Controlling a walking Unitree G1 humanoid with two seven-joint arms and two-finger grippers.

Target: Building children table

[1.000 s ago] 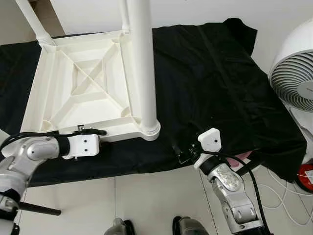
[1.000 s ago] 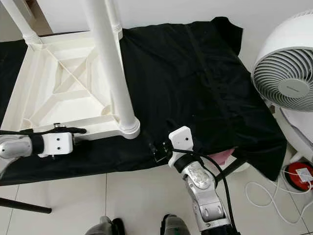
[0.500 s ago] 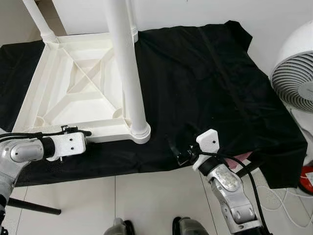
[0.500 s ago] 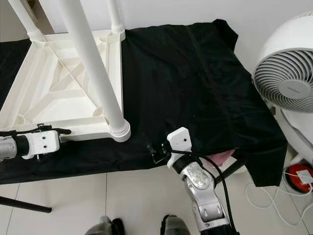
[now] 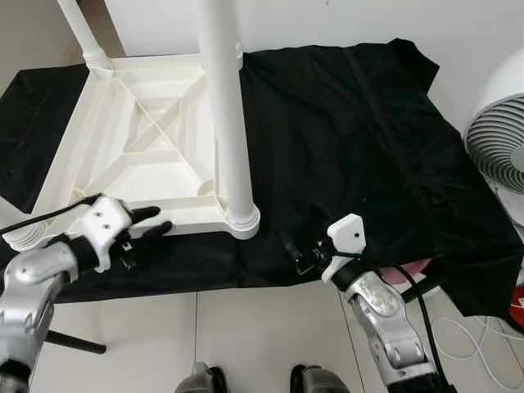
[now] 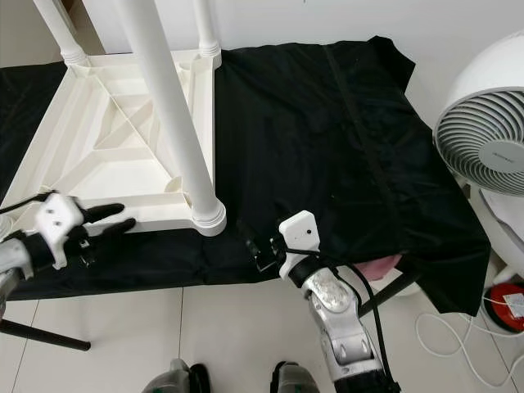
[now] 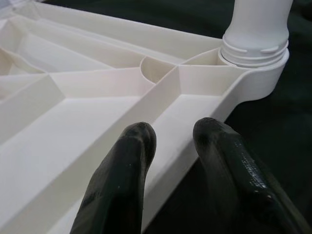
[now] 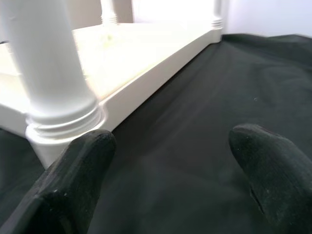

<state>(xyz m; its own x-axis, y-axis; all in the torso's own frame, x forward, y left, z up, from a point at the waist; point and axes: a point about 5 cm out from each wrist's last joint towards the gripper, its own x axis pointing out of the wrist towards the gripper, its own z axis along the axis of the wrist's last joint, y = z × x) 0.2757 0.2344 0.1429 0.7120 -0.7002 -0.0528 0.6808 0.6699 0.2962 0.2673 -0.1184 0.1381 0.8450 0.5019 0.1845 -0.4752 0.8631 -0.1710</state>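
Note:
A white plastic children's table lies upside down on a black cloth. One white leg stands screwed into its near right corner; two more legs rise at the far corners. My left gripper is open a little at the table's near rim, one finger over the rim and the other over the cloth. In the left wrist view its fingers straddle that rim edge. My right gripper is open and low over the cloth's front edge, right of the screwed-in leg, holding nothing.
A white fan stands at the right, with a red object and white cables on the floor below it. Something pink shows under the cloth's front right edge. A black leg of the work table stands on the tiles at left.
My left wrist has rolled and its fingers have parted beside the table's near rim. The camera has shifted somewhat. The right gripper has stayed in place.

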